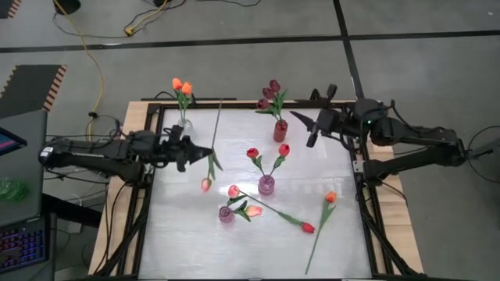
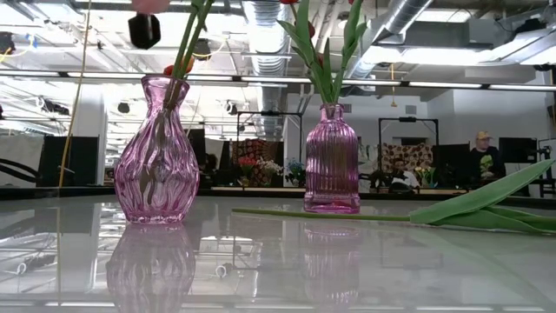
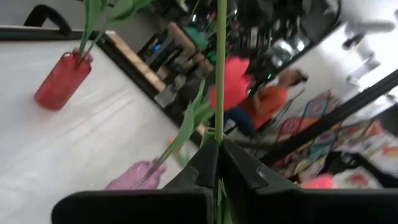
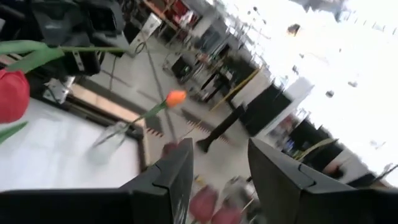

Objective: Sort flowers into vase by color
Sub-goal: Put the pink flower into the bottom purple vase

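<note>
**Sorting tulips: one stem gripped, several still loose on the table.**

The table carries four vases, flowers standing in each. The right gripper moves with its fingers apart near the red vase. The left gripper is clamped on a pink tulip mid-stem, probably for carrying; its long axis runs away from the camera, head nearest.

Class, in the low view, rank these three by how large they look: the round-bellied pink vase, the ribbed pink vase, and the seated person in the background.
1. Round-bellied pink vase, largest, because it stands nearest the camera.
2. Ribbed pink vase.
3. Seated person, smallest, because far off in the room.
</note>
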Controlling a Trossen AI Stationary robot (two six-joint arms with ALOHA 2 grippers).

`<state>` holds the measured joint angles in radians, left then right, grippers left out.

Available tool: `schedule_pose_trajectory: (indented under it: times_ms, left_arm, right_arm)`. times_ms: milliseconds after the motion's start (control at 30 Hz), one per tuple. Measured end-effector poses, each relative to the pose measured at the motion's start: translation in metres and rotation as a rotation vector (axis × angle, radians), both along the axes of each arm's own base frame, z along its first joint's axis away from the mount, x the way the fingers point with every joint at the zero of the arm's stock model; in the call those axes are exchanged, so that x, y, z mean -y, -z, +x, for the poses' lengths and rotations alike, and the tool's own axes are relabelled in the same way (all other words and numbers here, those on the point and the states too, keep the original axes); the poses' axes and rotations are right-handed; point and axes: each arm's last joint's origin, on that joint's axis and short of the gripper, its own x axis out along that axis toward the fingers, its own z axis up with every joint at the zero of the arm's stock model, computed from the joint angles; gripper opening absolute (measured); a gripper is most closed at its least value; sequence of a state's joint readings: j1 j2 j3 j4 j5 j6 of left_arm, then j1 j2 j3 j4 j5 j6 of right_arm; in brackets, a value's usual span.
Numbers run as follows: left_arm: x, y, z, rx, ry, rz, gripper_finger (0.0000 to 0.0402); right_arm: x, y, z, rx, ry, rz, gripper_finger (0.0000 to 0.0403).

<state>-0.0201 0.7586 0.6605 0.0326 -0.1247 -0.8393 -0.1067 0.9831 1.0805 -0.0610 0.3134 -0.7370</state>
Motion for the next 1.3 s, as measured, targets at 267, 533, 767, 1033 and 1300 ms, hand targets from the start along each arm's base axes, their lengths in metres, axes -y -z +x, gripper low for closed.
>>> schedule_pose_trajectory:
  times_ms: [267, 533, 767, 1033, 1300]
  left_arm:
    - [-0.014, -0.012, 0.003, 0.137, -0.065, -0.059, 0.0000]
    - [-0.018, -0.021, 0.015, 0.292, 0.002, -0.127, 0.0000]
    - [-0.020, -0.020, 0.028, 0.346, 0.034, -0.297, 0.0000]
    - [-0.021, -0.019, 0.036, 0.387, 0.046, -0.345, 0.0000]
    - [-0.020, -0.027, 0.033, 0.468, 0.055, -0.293, 0.0000]
  right_arm:
    - [-0.019, -0.001, 0.026, -0.014, -0.069, -0.293, 0.0179]
    - [-0.035, 0.007, 0.059, 0.006, -0.088, -0.503, 0.0179]
    - [-0.045, 0.013, 0.077, -0.008, -0.087, -0.638, 0.0179]
    - [-0.050, 0.006, 0.082, 0.006, -0.090, -0.651, 0.0179]
    - [-0.049, -0.015, 0.077, 0.044, -0.012, -0.627, 0.0179]
